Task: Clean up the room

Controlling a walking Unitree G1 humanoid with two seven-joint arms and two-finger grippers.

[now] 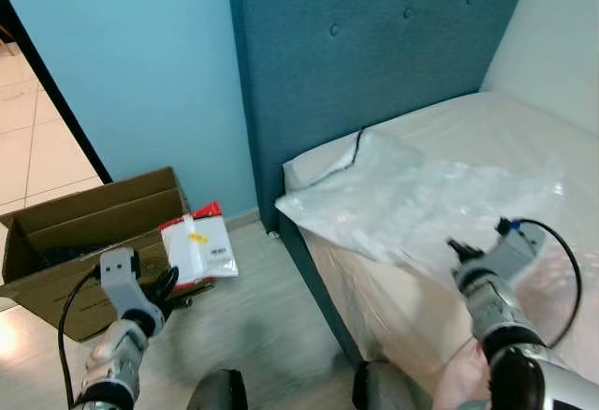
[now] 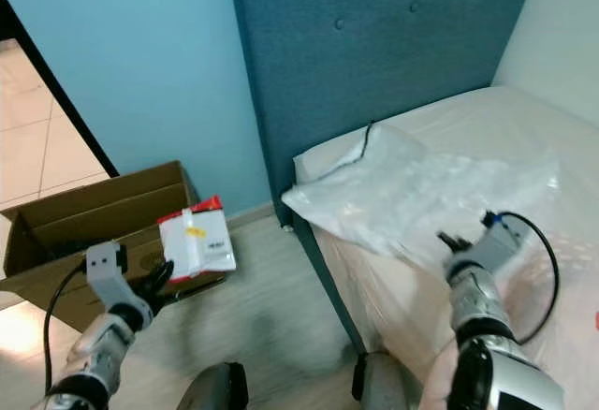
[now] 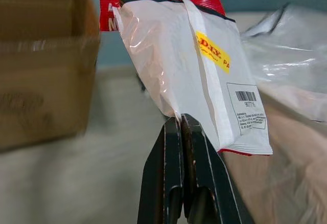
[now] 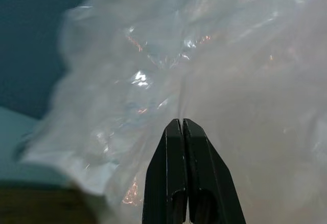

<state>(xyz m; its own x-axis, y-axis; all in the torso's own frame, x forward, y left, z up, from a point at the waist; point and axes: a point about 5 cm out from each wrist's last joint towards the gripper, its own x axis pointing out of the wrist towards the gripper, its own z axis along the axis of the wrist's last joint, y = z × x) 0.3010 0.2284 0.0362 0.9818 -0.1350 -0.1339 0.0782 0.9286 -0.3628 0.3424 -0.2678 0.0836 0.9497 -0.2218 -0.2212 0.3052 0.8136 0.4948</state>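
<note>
A bedroom mid-tidy, seen from the robot's head: at the lower left of the frame the left gripper (image 3: 181, 124) is clamped on the bottom edge of a white-and-red packet (image 3: 196, 70), which stands up from the closed black fingers beside an open cardboard box (image 1: 89, 232) set against the light blue wall. At the lower right, the right gripper (image 4: 182, 129) has its fingers pressed together on a fold of a large clear plastic bag (image 1: 421, 195) that sprawls over the corner of the mattress (image 1: 524, 120), below the dark teal headboard (image 1: 374, 45). The packet hangs in the air just beside the box's near wall, not yet inside it; the plastic bag lies on the bed, well apart from the box. Judged from here, the risks are slippage and snagging. The left grip is only a thin pinch at the packet's hem, and the slick film could slide free during a swing toward the box, dropping it on the wooden floor (image 1: 271, 335). The plastic bag is limp and wide; pulled by one small fold it may tear, slip out, or drag across the mattress and catch on the bed corner. With both arms loaded and spread far apart, turning toward the box could also sweep the trailing bag against the robot's own body.
</note>
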